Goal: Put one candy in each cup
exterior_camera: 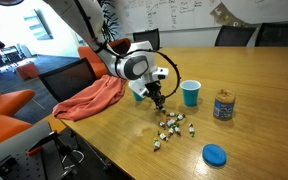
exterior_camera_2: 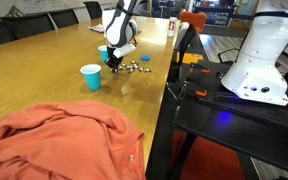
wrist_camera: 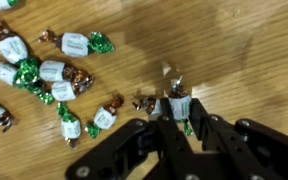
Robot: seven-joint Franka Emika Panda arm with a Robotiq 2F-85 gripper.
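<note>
My gripper (wrist_camera: pixel 177 122) is shut on a candy (wrist_camera: pixel 177 103) with a white and green wrapper, close over the wooden table. In both exterior views the gripper (exterior_camera: pixel 157 100) (exterior_camera_2: pixel 113 65) sits between the two blue cups. One cup (exterior_camera: pixel 190 93) (exterior_camera_2: pixel 90 77) stands in the open beside it. The other cup (exterior_camera: pixel 139 94) (exterior_camera_2: pixel 104 51) is partly hidden behind the gripper body. Several loose candies (exterior_camera: pixel 170 128) (exterior_camera_2: pixel 134 66) (wrist_camera: pixel 44 70) lie in a pile on the table near the gripper.
A clear jar with a blue label (exterior_camera: pixel 223 105) stands beyond the open cup. A flat blue lid (exterior_camera: pixel 215 154) lies near the table edge. An orange cloth (exterior_camera: pixel 89 97) (exterior_camera_2: pixel 54 140) is heaped at a table corner. Chairs and a white machine (exterior_camera_2: pixel 259 55) surround the table.
</note>
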